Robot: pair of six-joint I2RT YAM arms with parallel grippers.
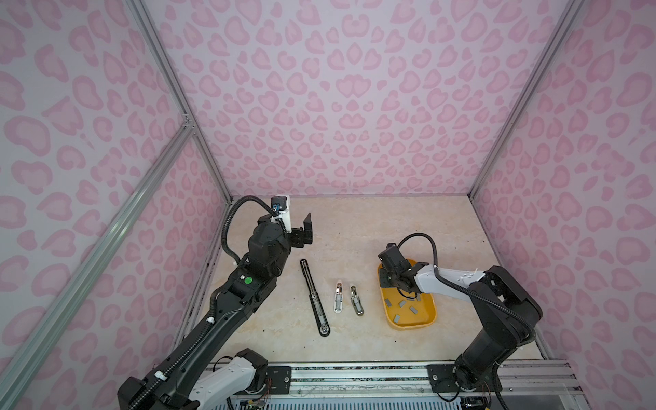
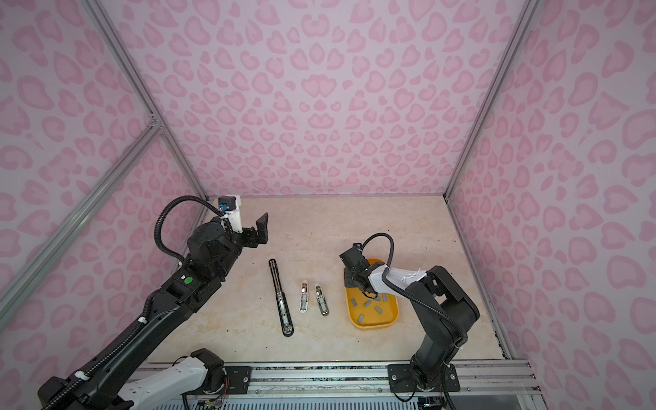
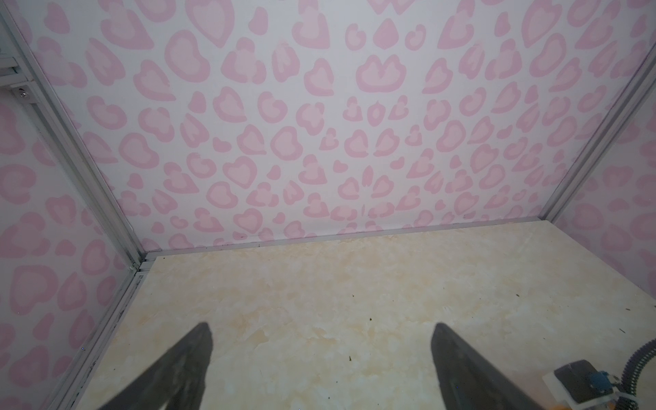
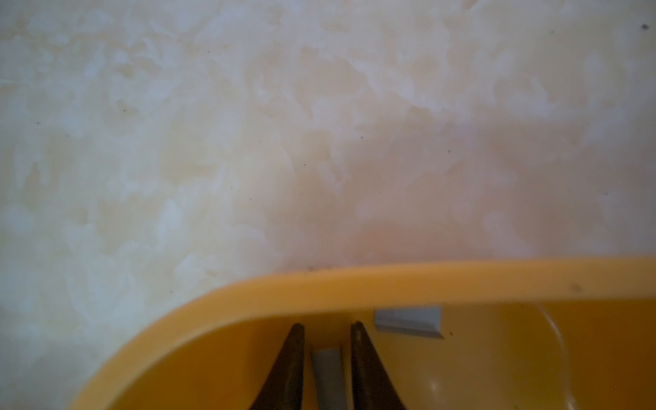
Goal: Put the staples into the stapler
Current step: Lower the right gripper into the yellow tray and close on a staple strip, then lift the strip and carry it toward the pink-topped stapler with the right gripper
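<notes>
Several staples (image 1: 413, 309), short flat grey strips, lie loose in a yellow tray (image 1: 430, 321) at the right in both top views. My right gripper (image 4: 327, 324) is down inside the tray's far end. Its jaws stand narrowly open, astride one strip (image 4: 328, 376), with a thin gap on each side. Another strip (image 4: 408, 321) lies next to it against the tray wall (image 4: 390, 284). A long black stapler (image 1: 314, 297) lies opened flat mid-table. My left gripper (image 1: 301, 230) hangs wide open and empty above the far left of the table; its fingers (image 3: 198, 351) frame bare table.
Two small staplers, one white (image 1: 339, 297) and one metal-grey (image 1: 356, 301), lie side by side between the long stapler and the tray. Pink-patterned walls close in the table on three sides. A metal rail (image 1: 355, 380) with both arm bases runs along the front.
</notes>
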